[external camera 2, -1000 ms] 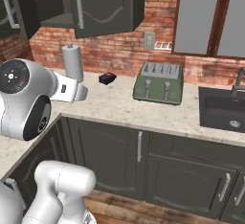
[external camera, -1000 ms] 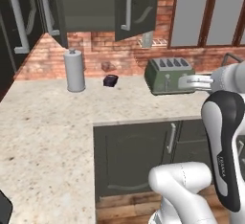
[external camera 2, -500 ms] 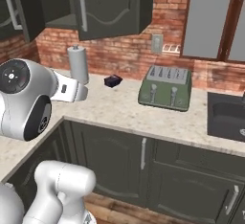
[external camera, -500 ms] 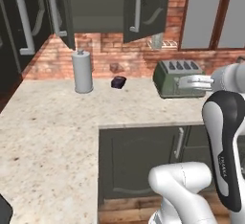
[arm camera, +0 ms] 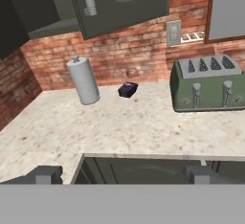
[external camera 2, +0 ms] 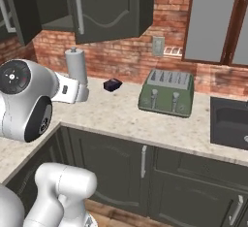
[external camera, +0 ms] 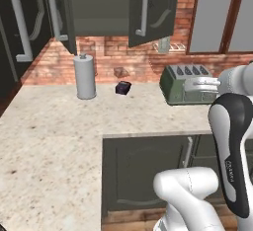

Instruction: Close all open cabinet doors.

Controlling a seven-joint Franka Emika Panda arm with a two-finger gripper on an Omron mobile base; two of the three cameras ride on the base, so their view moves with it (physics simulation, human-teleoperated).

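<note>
Left base view shows the cabinet doors (external camera: 152, 8) hanging above the back edge of the worktop (external camera: 59, 141), two of them swung out from the wall cabinet, with another door (external camera: 66, 13) at the left of the opening seen nearly edge-on; each carries a long silver bar handle (external camera: 143, 8). In the right base view one open door (external camera 2: 114, 8) stands out over the worktop's back left corner, its arched moulding facing the camera.

On the worktop, a grey paper towel roll (external camera: 85, 77) stands upright near the back edge, close to the brick wall (external camera: 104, 59). A small dark box (external camera: 123, 87) lies just to its right, apart from it. A green toaster (external camera 2: 167, 92) sits further right along the back edge, well apart from the box (four slots on top, two levers on its front). A dark sink (external camera 2: 230, 124) is set into the worktop at the right edge of the right base view.

Hand view has the gripper (arm camera: 122, 174) low over the front edge of the worktop, its two dark fingertips (arm camera: 45, 174) spread wide with nothing between them.
</note>
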